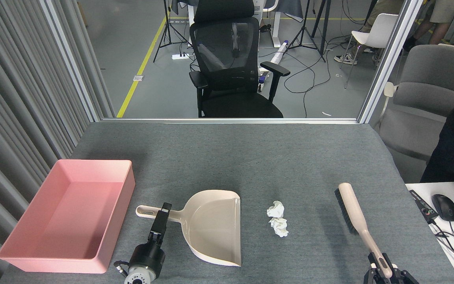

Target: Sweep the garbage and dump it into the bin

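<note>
Garbage (278, 219): two crumpled white wads touching each other on the grey table (250, 157), between the beige dustpan (215, 227) and the brush (355, 215), clear of both. The bin (34, 260), a pink tray, sits at the table's left side, near the dustpan handle.

Obscured items: my right hand (382, 272) is cut off by the lower frame edge; only its fingers at the end of the brush handle show, closed around that handle. The brush slants up and away from it, bristles facing left. My left hand (162, 213) is seen end-on and dark; its tip lies at the dustpan handle, but I cannot tell whether it is clamped on it or apart. The left arm enters from the bottom edge and reaches forward, tilted slightly right.
</note>
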